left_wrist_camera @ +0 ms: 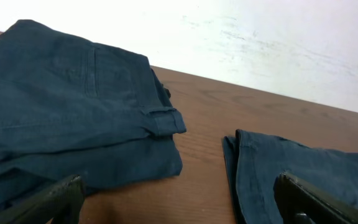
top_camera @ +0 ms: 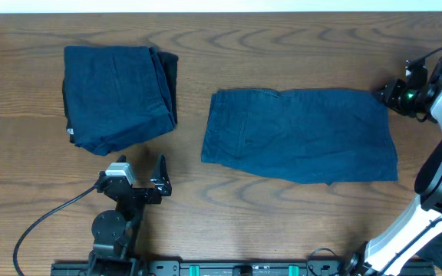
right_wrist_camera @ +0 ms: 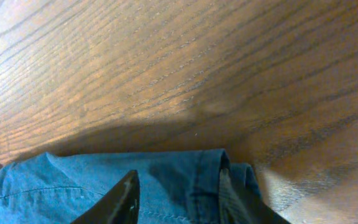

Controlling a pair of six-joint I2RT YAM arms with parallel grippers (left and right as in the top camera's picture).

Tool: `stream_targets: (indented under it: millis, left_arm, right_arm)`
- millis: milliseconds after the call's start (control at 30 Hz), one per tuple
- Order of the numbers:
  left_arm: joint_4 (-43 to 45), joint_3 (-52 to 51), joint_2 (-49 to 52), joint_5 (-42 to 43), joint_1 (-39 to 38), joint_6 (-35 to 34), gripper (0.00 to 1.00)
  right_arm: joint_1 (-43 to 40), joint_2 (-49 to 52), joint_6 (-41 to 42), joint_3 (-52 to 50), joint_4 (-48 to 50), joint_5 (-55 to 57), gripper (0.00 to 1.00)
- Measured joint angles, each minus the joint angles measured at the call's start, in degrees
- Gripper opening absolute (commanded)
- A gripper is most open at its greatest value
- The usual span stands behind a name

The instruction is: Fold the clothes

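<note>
While the right gripper [top_camera: 384, 93] sat at the back right corner of the flat garment [top_camera: 301, 134], its 2 fingers [right_wrist_camera: 124, 198] straddled a raised ridge of the denim hem. They had narrowed around it, though I could not tell whether they had actually pinched the cloth. That was where I judged trouble could start: if the jaws caught only the top layer, or just the lip of the hem, a lift would peel 1 layer away or let the corner slip, and the fold would land crooked. With only 1 corner held, the wide panel might also drag and twist across the table [top_camera: 282, 46] rather than turn over cleanly. The left gripper [top_camera: 139, 170] rested just in front of the folded bundle [top_camera: 117, 96], spread wide and holding nothing. The bundle lay left of the flat garment with bare wood between them, and a careless sweep from that side could nudge it open.
</note>
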Motion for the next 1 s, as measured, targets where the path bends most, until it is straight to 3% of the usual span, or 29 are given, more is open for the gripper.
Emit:
stream_targets:
  millis: [67,400,467,567,1000]
  left_arm:
    - [0.0,0.0,0.0,0.0,0.0,0.0,0.98]
    - [0.0,0.0,0.0,0.0,0.0,0.0,0.98]
    - [0.0,0.0,0.0,0.0,0.0,0.0,0.98]
    - [0.0,0.0,0.0,0.0,0.0,0.0,0.98]
    - [0.0,0.0,0.0,0.0,0.0,0.0,0.98]
  right_arm:
    - [0.0,0.0,0.1,0.0,0.0,0.0,0.24]
    - [0.0,0.0,0.3,0.0,-0.7,0.0,0.07]
    - [0.0,0.0,0.3,0.0,-1.0,0.0,0.11]
    - [0.0,0.0,0.3,0.0,-1.7,0.0,0.28]
    - [-0.8,0.0,0.2,-0.1,-5.2,3.2,0.31]
